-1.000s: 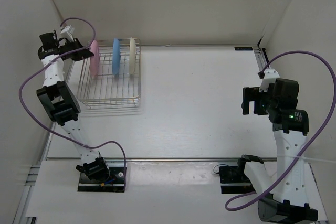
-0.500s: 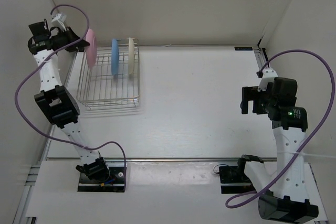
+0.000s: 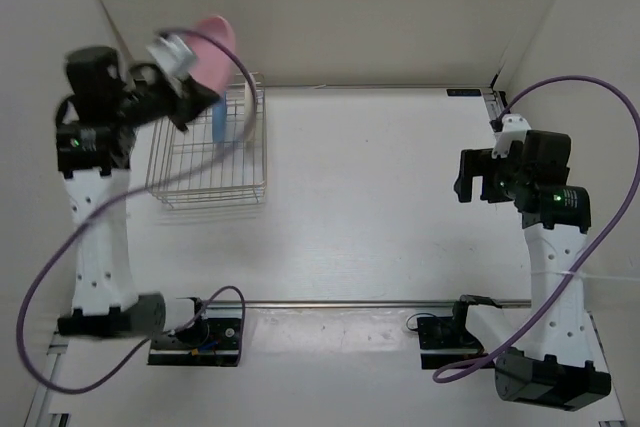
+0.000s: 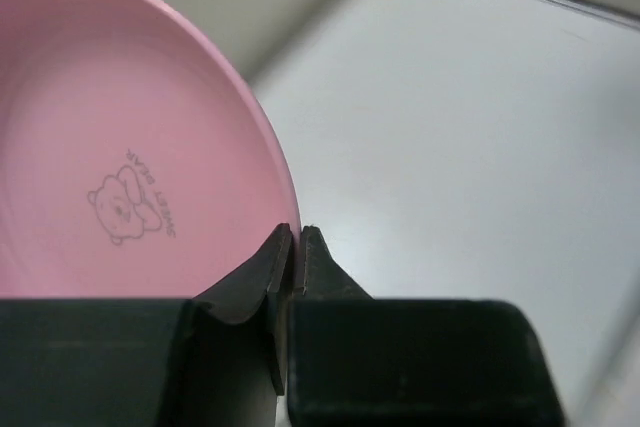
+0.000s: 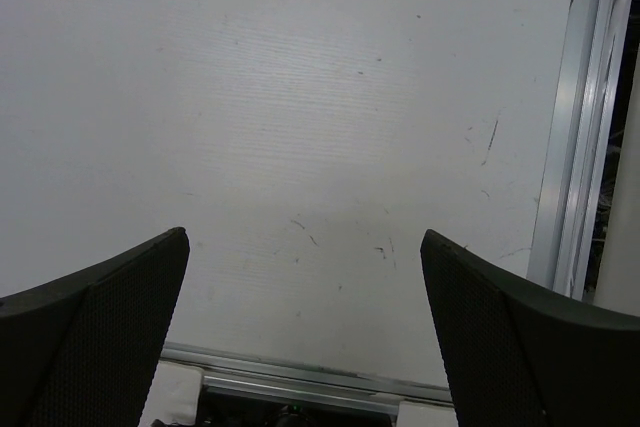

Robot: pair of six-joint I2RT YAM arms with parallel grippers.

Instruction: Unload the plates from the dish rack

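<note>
My left gripper (image 3: 192,95) is shut on the rim of the pink plate (image 3: 214,48) and holds it high above the dish rack (image 3: 205,157), clear of the wires. In the left wrist view the pink plate (image 4: 120,157) fills the left half, a small bear mark at its centre, with my gripper (image 4: 296,237) pinching its edge. The blue plate (image 3: 218,121) and the cream-white plate (image 3: 246,107) stand upright in the rack's far end, partly hidden by the arm. My right gripper (image 3: 475,179) is open and empty above the bare table at the right, and also shows in the right wrist view (image 5: 305,247).
White walls close in the table at the left, back and right. A metal rail (image 5: 575,117) runs along the right edge and another (image 3: 330,303) along the front. The rack stands in the far left corner.
My left arm has lifted the pink plate out of the rack, raising it up and to the right. The right arm has shifted only slightly.
</note>
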